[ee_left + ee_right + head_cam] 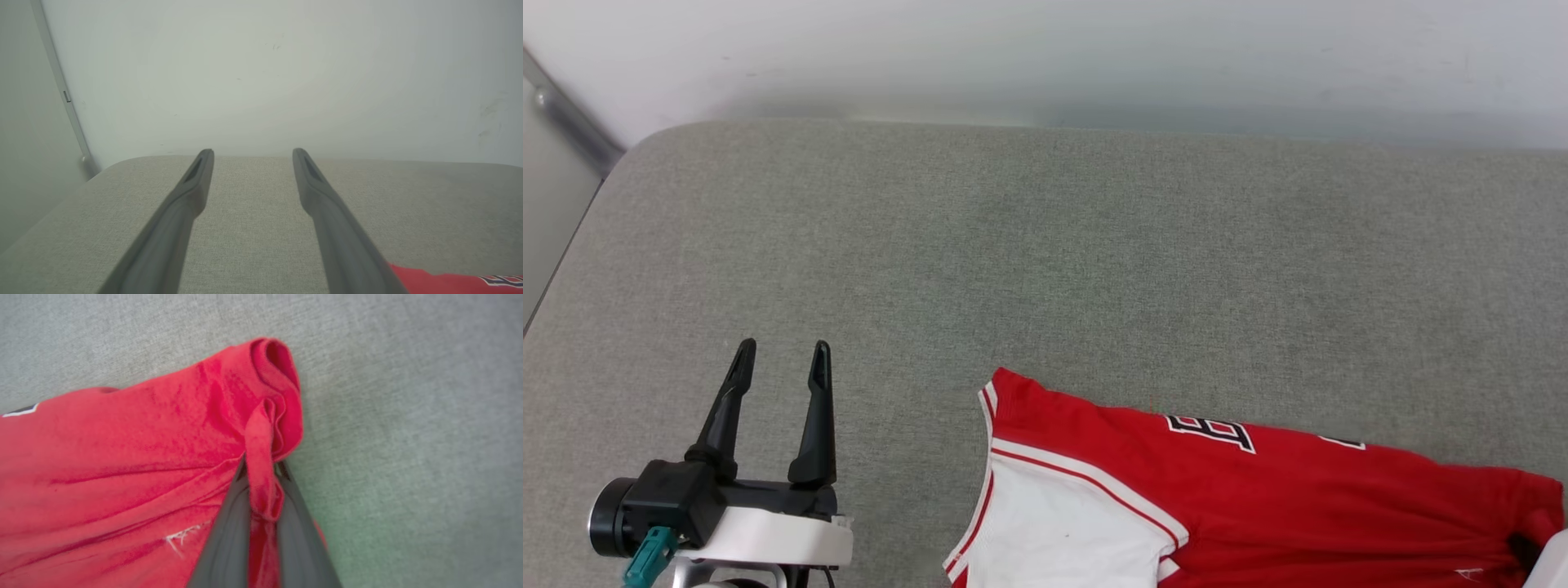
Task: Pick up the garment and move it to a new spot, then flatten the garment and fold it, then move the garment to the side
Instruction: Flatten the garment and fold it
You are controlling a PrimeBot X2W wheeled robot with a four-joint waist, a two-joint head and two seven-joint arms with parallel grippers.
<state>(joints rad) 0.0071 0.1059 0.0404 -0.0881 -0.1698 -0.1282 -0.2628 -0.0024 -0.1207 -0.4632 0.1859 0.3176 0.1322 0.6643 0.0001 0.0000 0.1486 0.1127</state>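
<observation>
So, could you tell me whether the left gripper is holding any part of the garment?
No: the left gripper is open over bare grey surface, nothing between its fingers, and the garment lies to its right.

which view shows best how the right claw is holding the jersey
Right wrist view: the right claw is shut on a bunched red fold of the jersey. Head view shows the jersey laid out, with the grip at the frame edge. Left wrist view catches a red corner.

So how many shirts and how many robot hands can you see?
Shirts: 1, the red shirt
Robot hands: 2, the left hand, open, and the right hand, pinching the red shirt
Total: 3
</observation>
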